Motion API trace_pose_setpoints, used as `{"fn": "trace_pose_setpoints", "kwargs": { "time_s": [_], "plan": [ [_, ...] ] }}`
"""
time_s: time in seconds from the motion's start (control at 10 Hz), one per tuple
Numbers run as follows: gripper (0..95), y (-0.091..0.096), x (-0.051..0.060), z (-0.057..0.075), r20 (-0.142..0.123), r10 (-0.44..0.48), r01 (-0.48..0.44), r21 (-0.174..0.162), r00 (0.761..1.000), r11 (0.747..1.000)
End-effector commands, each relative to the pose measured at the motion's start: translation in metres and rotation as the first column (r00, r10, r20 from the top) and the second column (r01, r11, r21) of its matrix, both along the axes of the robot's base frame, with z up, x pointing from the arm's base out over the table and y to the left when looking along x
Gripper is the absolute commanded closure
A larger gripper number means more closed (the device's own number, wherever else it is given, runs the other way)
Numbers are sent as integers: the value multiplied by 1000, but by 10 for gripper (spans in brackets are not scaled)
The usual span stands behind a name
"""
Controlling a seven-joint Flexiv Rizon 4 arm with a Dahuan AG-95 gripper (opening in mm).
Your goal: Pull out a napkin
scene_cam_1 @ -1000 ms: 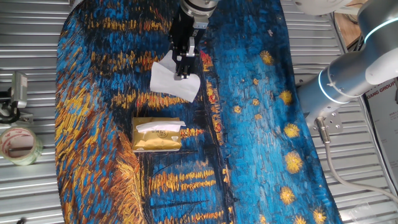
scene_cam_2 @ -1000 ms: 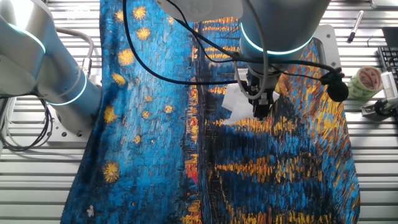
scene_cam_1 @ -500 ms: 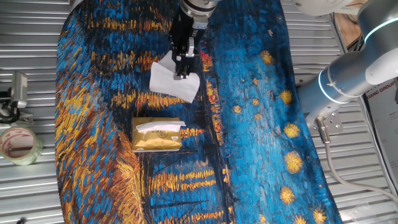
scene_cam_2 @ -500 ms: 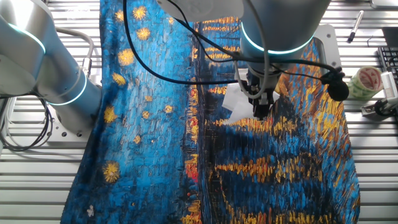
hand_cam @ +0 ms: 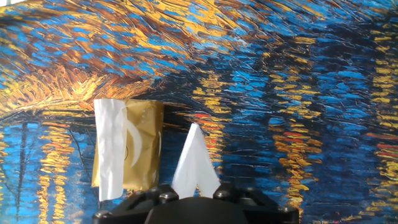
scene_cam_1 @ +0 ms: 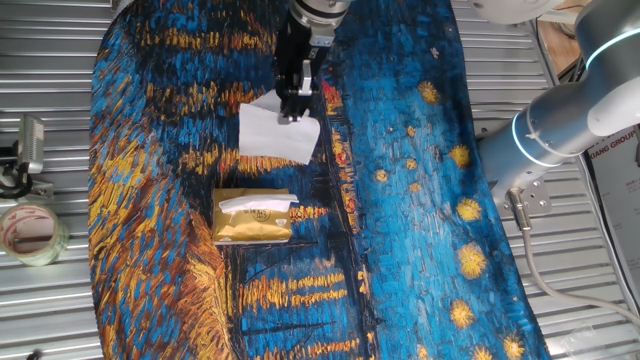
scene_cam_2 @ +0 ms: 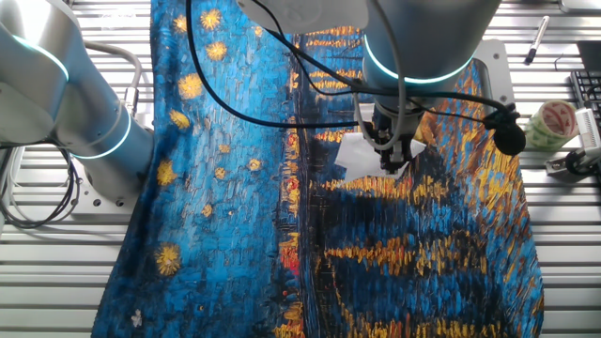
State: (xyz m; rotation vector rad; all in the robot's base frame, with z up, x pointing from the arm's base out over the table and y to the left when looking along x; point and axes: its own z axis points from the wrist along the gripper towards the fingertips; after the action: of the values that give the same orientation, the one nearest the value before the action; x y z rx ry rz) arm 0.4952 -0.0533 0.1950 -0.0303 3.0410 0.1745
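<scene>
A white napkin (scene_cam_1: 275, 135) hangs from my gripper (scene_cam_1: 295, 108), whose fingers are shut on its upper edge, above the painted cloth. The gold tissue packet (scene_cam_1: 252, 218) lies on the cloth nearer the camera, with another white sheet (scene_cam_1: 258, 203) sticking out of its slot. In the other fixed view the napkin (scene_cam_2: 353, 150) shows left of the gripper (scene_cam_2: 390, 161); the packet is hidden there. In the hand view the napkin (hand_cam: 194, 163) points away from the gripper body, and the packet (hand_cam: 142, 146) lies to its left with a white sheet (hand_cam: 111, 149) over it.
A tape roll (scene_cam_1: 30, 232) and a metal clamp (scene_cam_1: 25, 150) lie on the slatted table left of the cloth; the roll also shows in the other fixed view (scene_cam_2: 554, 122), near a pen (scene_cam_2: 535, 39). A second arm's base (scene_cam_1: 555, 125) stands at the right.
The gripper has stayed in place with the napkin, which hangs much as before.
</scene>
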Motion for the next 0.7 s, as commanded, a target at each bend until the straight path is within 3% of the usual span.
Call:
{"fn": "trace_pose_setpoints", "kwargs": {
  "time_s": [0.1,0.4,0.5,0.6,0.7],
  "plan": [
    [950,0,0,0,0,1,-1,2,1000,1000],
    [950,0,0,0,3,4,-4,3,1000,1000],
    [760,0,0,0,4,4,-4,4,1000,1000],
    [760,0,0,0,4,3,-3,5,1000,1000],
    [570,0,0,-1,9,9,-9,7,1000,1000]
  ]
}}
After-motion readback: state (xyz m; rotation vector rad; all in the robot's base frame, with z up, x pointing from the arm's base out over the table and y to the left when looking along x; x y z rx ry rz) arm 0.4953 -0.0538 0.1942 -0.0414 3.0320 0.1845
